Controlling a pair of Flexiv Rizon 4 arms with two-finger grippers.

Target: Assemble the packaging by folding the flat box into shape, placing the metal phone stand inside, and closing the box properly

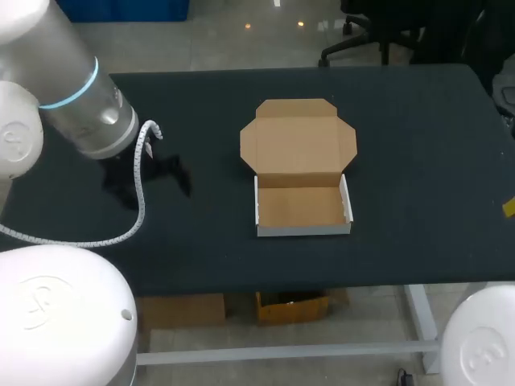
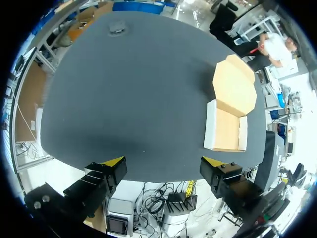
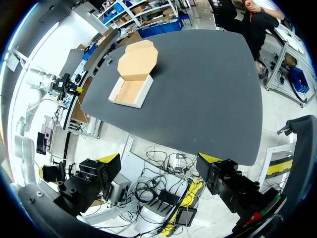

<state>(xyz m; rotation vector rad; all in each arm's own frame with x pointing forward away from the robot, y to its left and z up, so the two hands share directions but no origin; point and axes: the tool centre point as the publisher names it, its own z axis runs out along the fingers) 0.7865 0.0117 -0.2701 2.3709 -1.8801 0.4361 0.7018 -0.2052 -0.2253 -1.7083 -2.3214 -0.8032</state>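
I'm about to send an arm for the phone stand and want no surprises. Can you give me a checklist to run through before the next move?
1. The box is folded, walls up: ok.
2. The lid is open, lying flat behind it: ok.
3. Inside of the box is empty: ok.
4. Stand located: cannot tell. A small grey thing on the far side of the table may be it.
5. The left claw is open and empty: ok.
6. The right claw is open and empty: ok.
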